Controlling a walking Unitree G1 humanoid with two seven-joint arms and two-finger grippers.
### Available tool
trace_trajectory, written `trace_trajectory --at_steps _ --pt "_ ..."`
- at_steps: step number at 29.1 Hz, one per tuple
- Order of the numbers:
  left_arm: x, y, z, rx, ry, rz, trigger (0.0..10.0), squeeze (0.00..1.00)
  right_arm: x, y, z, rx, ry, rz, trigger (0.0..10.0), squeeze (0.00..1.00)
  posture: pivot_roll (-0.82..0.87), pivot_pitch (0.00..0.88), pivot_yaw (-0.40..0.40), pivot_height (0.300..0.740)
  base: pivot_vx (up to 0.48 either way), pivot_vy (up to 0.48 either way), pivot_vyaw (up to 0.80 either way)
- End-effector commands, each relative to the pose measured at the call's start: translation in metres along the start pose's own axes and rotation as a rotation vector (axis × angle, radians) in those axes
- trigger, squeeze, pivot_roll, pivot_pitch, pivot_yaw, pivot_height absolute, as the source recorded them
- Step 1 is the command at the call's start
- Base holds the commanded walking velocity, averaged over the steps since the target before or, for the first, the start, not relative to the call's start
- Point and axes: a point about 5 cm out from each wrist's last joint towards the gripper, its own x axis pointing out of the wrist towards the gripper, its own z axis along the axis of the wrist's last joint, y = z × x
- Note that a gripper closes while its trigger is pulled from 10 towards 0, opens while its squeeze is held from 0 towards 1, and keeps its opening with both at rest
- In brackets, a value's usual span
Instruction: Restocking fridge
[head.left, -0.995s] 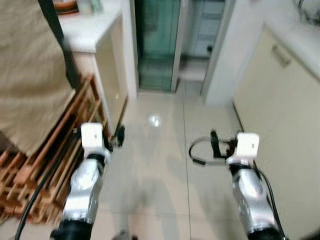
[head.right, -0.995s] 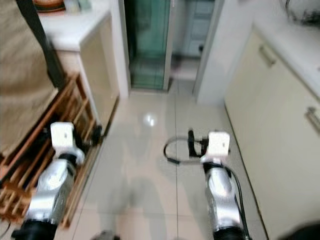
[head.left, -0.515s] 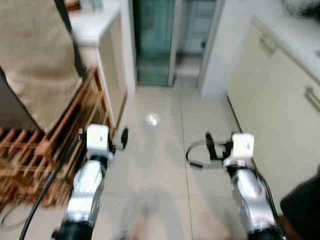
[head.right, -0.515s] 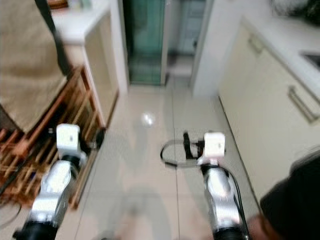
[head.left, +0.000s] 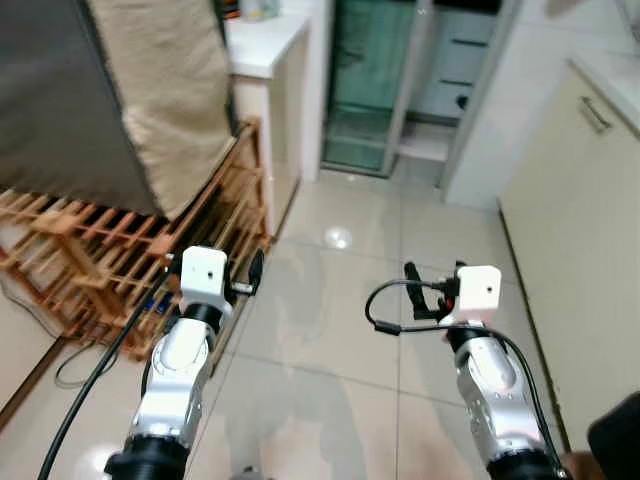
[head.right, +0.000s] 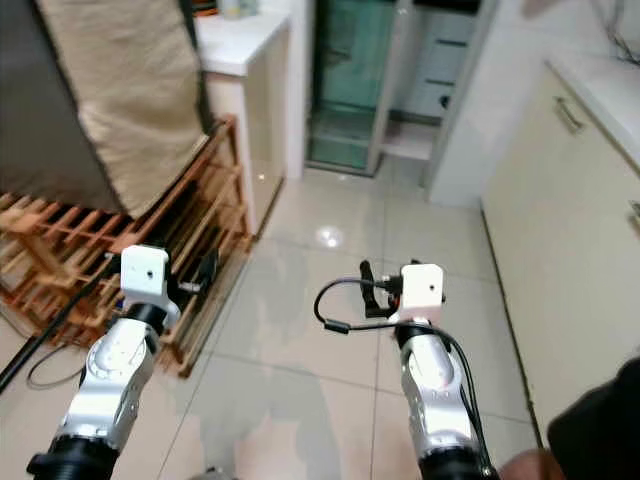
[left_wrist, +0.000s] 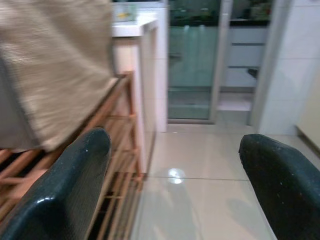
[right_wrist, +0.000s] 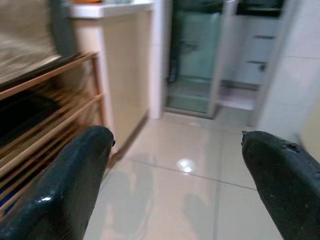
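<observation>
Swung leftward, head views reveal more wooden rack (head.left: 90, 250); wrist views show both fingers (left_wrist: 75, 185) (right_wrist: 75, 180) spread, empty.

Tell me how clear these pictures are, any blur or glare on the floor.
Both eye views are fairly sharp; a bright glare spot shines on the glossy floor tiles, with soft arm shadows below. Left wrist view: the beige cloth and wooden rack are smeared, and the black fingers loom soft. Right wrist view: the rack is streaked and the same glare shows.
</observation>
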Motion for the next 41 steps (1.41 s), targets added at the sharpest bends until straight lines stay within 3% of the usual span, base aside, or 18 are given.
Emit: trace_trajectory --at_steps 1,7,13,18,24,28,31,32,36,38,41 --pt "0.004 0.000 0.007 0.029 -0.028 -0.018 10.0 0.00 0.006 0.003 0.006 -0.003 -0.023 0.014 10.0 0.00 -0.05 0.000 -0.021 0.740 0.368 0.311 0.48" --pt "0.005 -0.001 0.009 0.022 -0.034 -0.018 10.0 0.00 0.006 0.003 0.006 -0.004 -0.023 0.013 10.0 0.00 -0.05 0.000 -0.021 0.740 0.403 0.148 0.48" --pt "0.006 -0.001 0.008 -0.044 -0.028 0.010 10.0 0.00 0.007 0.002 0.003 -0.018 -0.005 0.002 10.0 0.00 -0.05 0.000 -0.019 0.740 0.427 0.000 0.48" --pt "0.006 -0.012 0.011 -0.145 -0.033 0.003 10.0 0.00 0.006 0.000 0.001 -0.006 0.000 -0.009 10.0 0.00 -0.06 0.000 -0.013 0.740 0.335 0.288 0.52" --pt "0.011 -0.012 0.016 -0.071 -0.038 0.005 10.0 0.00 0.006 -0.001 0.002 0.002 -0.014 -0.015 10.0 0.00 -0.06 0.000 -0.014 0.740 0.042 0.296 0.09" --pt "0.015 -0.014 0.024 -0.065 -0.064 -0.006 10.0 0.00 0.006 -0.001 0.007 -0.035 -0.045 -0.024 10.0 0.00 -0.07 0.000 -0.015 0.740 0.000 0.000 0.00" --pt "0.017 -0.015 0.034 -0.059 -0.108 -0.018 10.0 0.00 0.007 -0.003 0.018 -0.067 -0.100 -0.043 10.0 0.00 -0.07 0.000 -0.016 0.740 0.000 0.000 0.00" --pt "0.019 -0.018 0.047 -0.051 -0.155 -0.035 10.0 0.00 0.008 -0.005 0.034 -0.085 -0.169 -0.073 10.0 0.00 -0.07 0.000 -0.016 0.740 0.000 0.000 0.00" --pt "0.022 -0.025 0.061 -0.065 -0.188 -0.067 10.0 0.00 0.008 -0.013 0.050 -0.086 -0.226 -0.127 10.0 0.00 -0.07 0.000 -0.015 0.740 0.000 0.000 0.00" --pt "0.032 -0.032 0.068 -0.045 -0.189 -0.100 10.0 0.00 0.010 -0.023 0.050 -0.052 -0.202 -0.181 10.0 0.00 -0.08 0.000 -0.010 0.740 0.000 0.000 0.00" --pt "0.037 -0.029 0.066 -0.051 -0.167 -0.086 10.0 0.00 0.012 -0.025 0.044 -0.046 -0.165 -0.196 10.0 0.00 -0.08 0.000 -0.005 0.740 0.000 0.000 -0.25"
